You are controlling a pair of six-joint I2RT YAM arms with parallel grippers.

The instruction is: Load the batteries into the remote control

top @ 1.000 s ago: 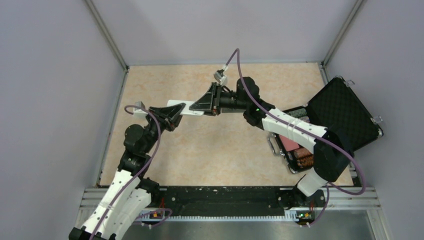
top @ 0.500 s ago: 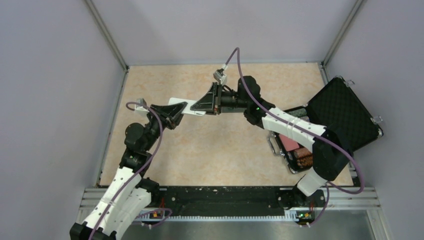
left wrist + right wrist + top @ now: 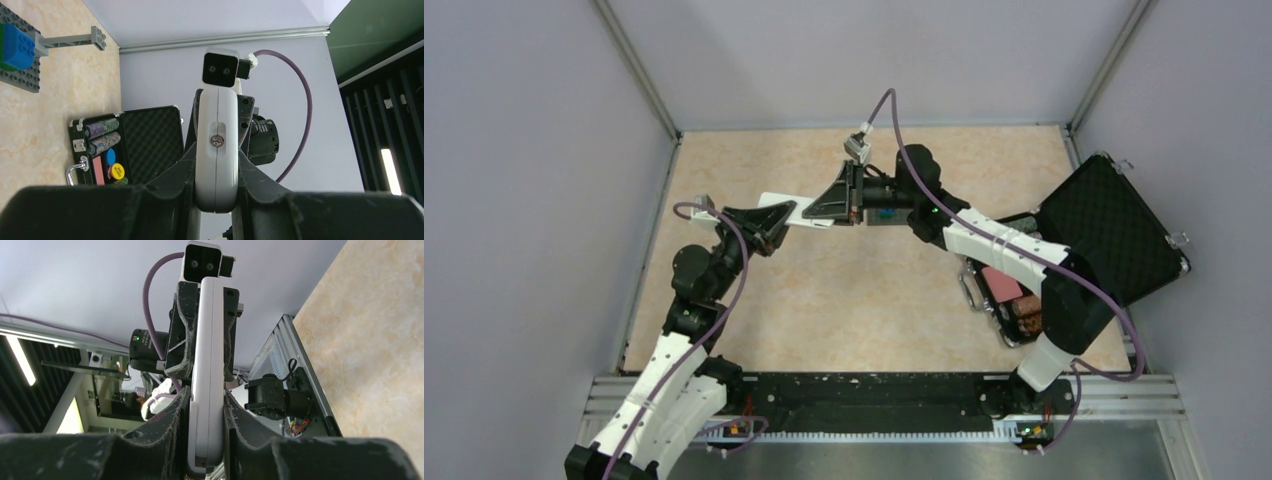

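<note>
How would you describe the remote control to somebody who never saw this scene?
Above the far middle of the beige table, the left gripper and right gripper meet. The remote control is the slim white bar clamped between them, unlike the open black case at right.

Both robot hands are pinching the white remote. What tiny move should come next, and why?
Probably the right gripper should pull gently away from the left gripper, to try sliding the remote's back open. Both are shut on the remote control, one at each end, holding it edge-on in the air. No battery shows in any view, so opening it seems to come first.
</note>
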